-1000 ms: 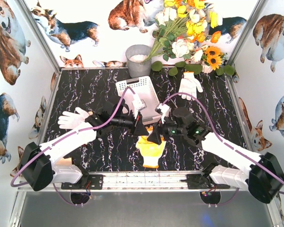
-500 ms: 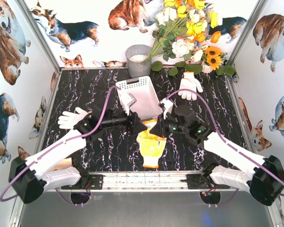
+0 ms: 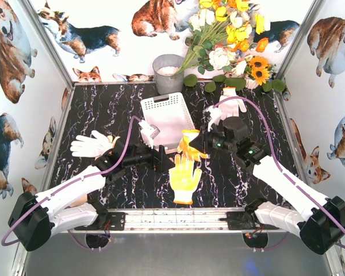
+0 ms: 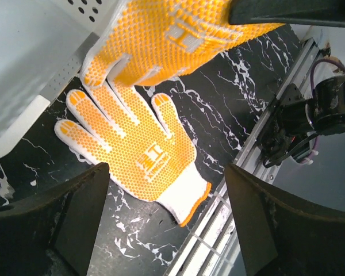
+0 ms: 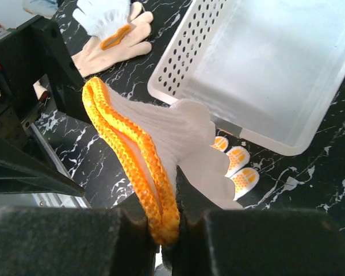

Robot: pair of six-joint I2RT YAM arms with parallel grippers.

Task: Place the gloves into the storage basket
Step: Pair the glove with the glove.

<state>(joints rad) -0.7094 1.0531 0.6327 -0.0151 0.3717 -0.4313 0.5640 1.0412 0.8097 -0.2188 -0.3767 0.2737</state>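
My right gripper (image 5: 169, 224) is shut on the orange cuff of a yellow-palmed glove (image 5: 161, 138), which hangs in the air just in front of the storage basket (image 5: 264, 69). From above, that glove (image 3: 190, 145) hangs at the near right corner of the white basket (image 3: 165, 115), with the right gripper (image 3: 200, 141) beside it. A second yellow-dotted glove (image 4: 132, 152) lies palm up on the table below. My left gripper (image 4: 167, 224) stands open beside its fingers, holding nothing. In the top view the left gripper (image 3: 164, 159) is left of the lying glove (image 3: 184, 179).
A white glove (image 3: 92, 144) lies at the table's left side and another (image 3: 231, 103) at the back right. The round grey bucket (image 3: 168, 72) and a bunch of flowers (image 3: 230, 40) stand against the back wall. A metal rail (image 4: 241, 195) runs along the near edge.
The left gripper has opened and drawn back to the left. The right gripper has shut on the upper yellow glove and lifted it off the other, towards the basket.
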